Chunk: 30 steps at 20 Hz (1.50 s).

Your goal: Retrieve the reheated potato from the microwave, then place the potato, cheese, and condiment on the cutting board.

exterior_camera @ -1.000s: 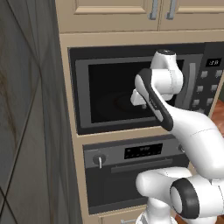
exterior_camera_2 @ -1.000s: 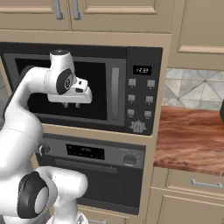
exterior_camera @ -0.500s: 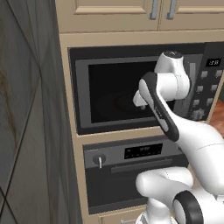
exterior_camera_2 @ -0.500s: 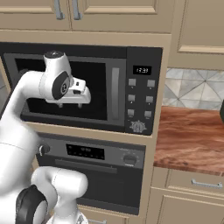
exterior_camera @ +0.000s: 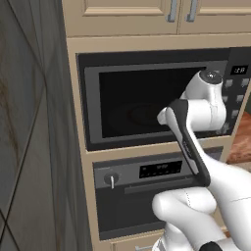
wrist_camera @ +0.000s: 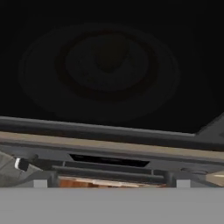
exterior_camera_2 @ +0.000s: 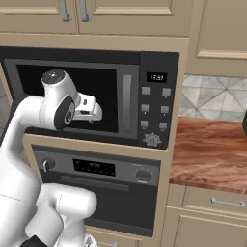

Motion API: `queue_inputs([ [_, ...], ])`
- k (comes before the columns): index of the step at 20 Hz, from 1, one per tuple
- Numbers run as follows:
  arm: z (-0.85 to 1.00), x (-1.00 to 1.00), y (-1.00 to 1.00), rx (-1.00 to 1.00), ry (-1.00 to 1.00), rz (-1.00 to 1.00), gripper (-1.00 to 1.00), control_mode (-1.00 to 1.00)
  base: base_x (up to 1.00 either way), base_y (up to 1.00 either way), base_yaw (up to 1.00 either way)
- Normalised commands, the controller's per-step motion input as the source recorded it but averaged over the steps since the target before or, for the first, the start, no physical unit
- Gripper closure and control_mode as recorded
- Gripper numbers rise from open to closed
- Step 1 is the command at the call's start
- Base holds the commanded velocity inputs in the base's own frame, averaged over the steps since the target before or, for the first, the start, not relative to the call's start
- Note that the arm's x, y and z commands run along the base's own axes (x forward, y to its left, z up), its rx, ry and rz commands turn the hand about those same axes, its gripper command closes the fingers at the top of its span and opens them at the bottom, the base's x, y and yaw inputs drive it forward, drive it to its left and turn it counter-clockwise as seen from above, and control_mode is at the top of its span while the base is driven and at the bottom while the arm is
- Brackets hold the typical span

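Note:
The built-in black microwave (exterior_camera_2: 96, 91) has its dark glass door shut, with the vertical handle (exterior_camera_2: 127, 99) beside the button panel (exterior_camera_2: 155, 108). My gripper (exterior_camera_2: 95, 114) hovers just in front of the door glass, left of the handle, and holds nothing. In the hand view my gripper (wrist_camera: 108, 183) is open, its fingertips (wrist_camera: 40, 183) set wide apart, facing the microwave (wrist_camera: 109, 65), where a faint turntable ring shows through the glass. The potato shows faintly through the dark door. The cheese, condiment and cutting board are out of view.
An oven (exterior_camera: 147, 171) with a knob (exterior_camera: 112, 179) sits directly below the microwave. Beige cabinets (exterior_camera_2: 120, 9) hang above. A reddish wood counter (exterior_camera_2: 212, 154) runs to the right under a tiled backsplash. A grey tiled wall (exterior_camera: 29, 147) closes off the left side.
The jaws have stayed open. The hand has drifted slightly lower in front of the door glass, and the arm has shifted.

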Motion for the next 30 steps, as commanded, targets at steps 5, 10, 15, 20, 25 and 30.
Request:
queue_inputs([
  [5, 0.17, -0.14, -0.34, 0.0, 0.0, -0.07, -1.0, -1.0, 0.0, 0.0, 0.0],
  [10, 0.19, -0.14, -0.37, 0.06, 0.0, -0.01, -1.0, -1.0, 0.0, 0.0, 0.0],
  [15, 0.17, -0.1, -0.39, 0.05, -0.05, 0.0, -1.0, -1.0, 0.0, 0.0, 0.0],
  [20, 0.15, -0.04, -0.41, 0.04, -0.1, 0.0, -1.0, -1.0, 0.0, 0.0, 0.0],
  [25, 0.1, 0.01, -0.35, 0.0, -0.03, 0.0, -1.0, -1.0, 0.0, 0.0, 0.0],
  [30, 0.02, 0.14, -0.27, 0.0, 0.0, 0.0, -1.0, -1.0, 0.0, 0.0, 0.0],
])
